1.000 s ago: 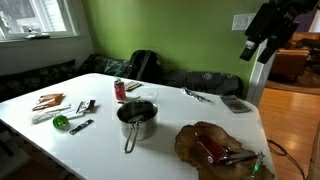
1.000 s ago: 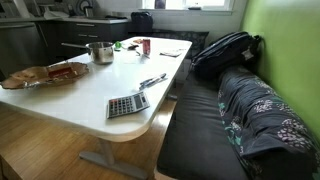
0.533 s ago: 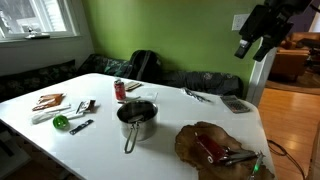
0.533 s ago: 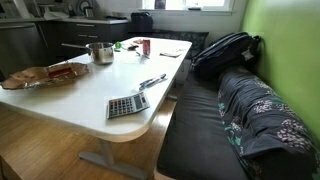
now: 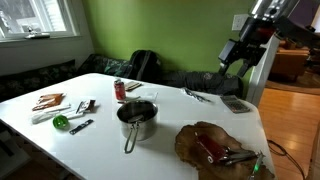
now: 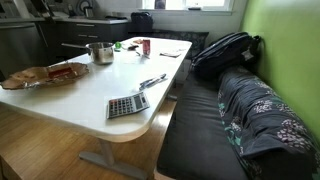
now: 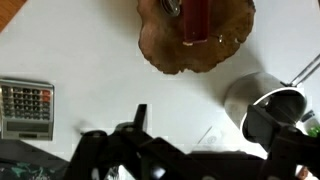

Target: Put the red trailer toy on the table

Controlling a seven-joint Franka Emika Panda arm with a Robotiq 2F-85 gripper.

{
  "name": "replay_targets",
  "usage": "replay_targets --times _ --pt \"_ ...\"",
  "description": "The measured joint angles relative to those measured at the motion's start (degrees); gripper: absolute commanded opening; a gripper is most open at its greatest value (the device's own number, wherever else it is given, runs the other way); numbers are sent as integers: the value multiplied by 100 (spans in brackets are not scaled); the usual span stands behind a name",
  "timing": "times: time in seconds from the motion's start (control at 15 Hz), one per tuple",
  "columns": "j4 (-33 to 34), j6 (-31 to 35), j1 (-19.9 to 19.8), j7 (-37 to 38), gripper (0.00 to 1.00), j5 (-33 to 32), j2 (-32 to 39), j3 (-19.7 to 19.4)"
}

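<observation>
The dark-red trailer toy [image 5: 208, 148] lies flat on a brown wooden slab [image 5: 188, 140], which sits near one end of the smooth white, round-cornered table [image 5: 100, 140].

It was a home dining nook: a large white rounded table [image 6: 110, 75], dark cushioned corner seating [image 6: 195, 140], lime-green wall [image 5: 165, 30], sunlit window [image 5: 30, 15].

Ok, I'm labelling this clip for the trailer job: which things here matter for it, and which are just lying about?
Belong to the job:
red trailer toy
wooden slab it lies on
table
gripper, high above the table's far end

Just lying about:
steel pot
red can
calculator
</observation>
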Motion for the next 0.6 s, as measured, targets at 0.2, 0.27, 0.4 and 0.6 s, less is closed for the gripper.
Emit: replay_targets --times 0.2,0.27,0.4,0.6 --pt "28 98 146 -47 100 49 437 -114" --pt "39 98 158 -48 100 50 463 -122" --pt "50 98 175 -48 100 54 456 -132" --pt "54 98 180 -48 100 55 453 -133"
